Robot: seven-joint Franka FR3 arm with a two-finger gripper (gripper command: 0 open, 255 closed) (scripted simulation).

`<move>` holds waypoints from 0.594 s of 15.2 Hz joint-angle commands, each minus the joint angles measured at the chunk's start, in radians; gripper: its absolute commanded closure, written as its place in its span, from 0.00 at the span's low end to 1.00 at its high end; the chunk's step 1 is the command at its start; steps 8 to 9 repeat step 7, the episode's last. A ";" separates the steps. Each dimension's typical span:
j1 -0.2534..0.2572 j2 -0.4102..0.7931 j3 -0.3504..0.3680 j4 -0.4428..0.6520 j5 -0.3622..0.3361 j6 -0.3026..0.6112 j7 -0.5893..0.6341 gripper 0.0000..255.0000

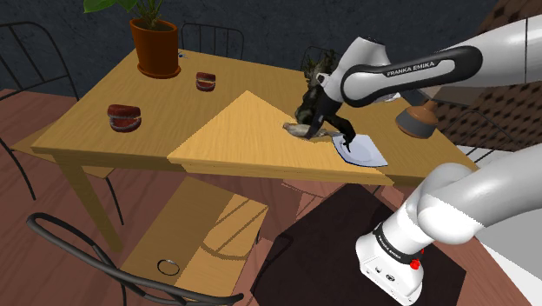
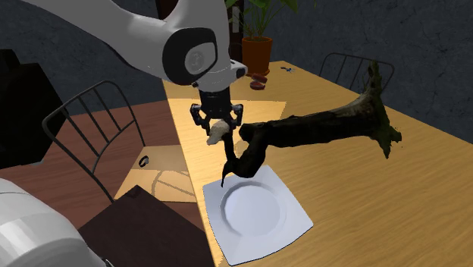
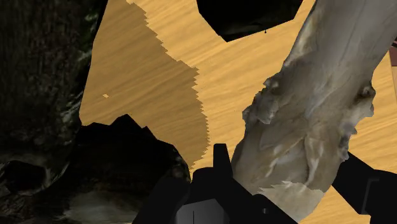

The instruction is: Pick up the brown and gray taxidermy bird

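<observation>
The taxidermy bird [image 1: 298, 129] lies on the wooden table [image 1: 104, 143], pale grey-brown and mounted on a dark gnarled branch [image 2: 318, 129]. The branch reaches over the table towards the second exterior view's right. My black gripper [image 2: 218, 136] comes straight down on the bird's pale body [image 2: 218, 131]. In the wrist view the body [image 3: 305, 114] sits between my two fingers [image 3: 220, 167], which are spread apart. The gripper [image 3: 289, 184] is open at the bird, low over the tabletop. The gripper [image 1: 313, 127] stands near the table's front edge in the shoulder view.
A white square plate [image 2: 254, 212] lies by the table edge under the branch's tip. A potted plant [image 1: 156, 48], two dark red objects [image 1: 124, 116] [image 1: 206, 81] and a brown lump [image 1: 417, 120] also stand on the table. Wire chairs [image 2: 98, 144] surround it; one shows its flat wooden seat.
</observation>
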 commanded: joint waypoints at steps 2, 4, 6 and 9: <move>-0.003 -0.023 0.002 0.024 -0.004 -0.047 0.003 1.00; -0.005 -0.038 0.005 0.040 -0.006 -0.078 0.006 1.00; -0.006 -0.047 0.007 0.050 -0.007 -0.097 0.008 1.00; -0.006 -0.047 0.007 0.050 -0.007 -0.097 0.008 1.00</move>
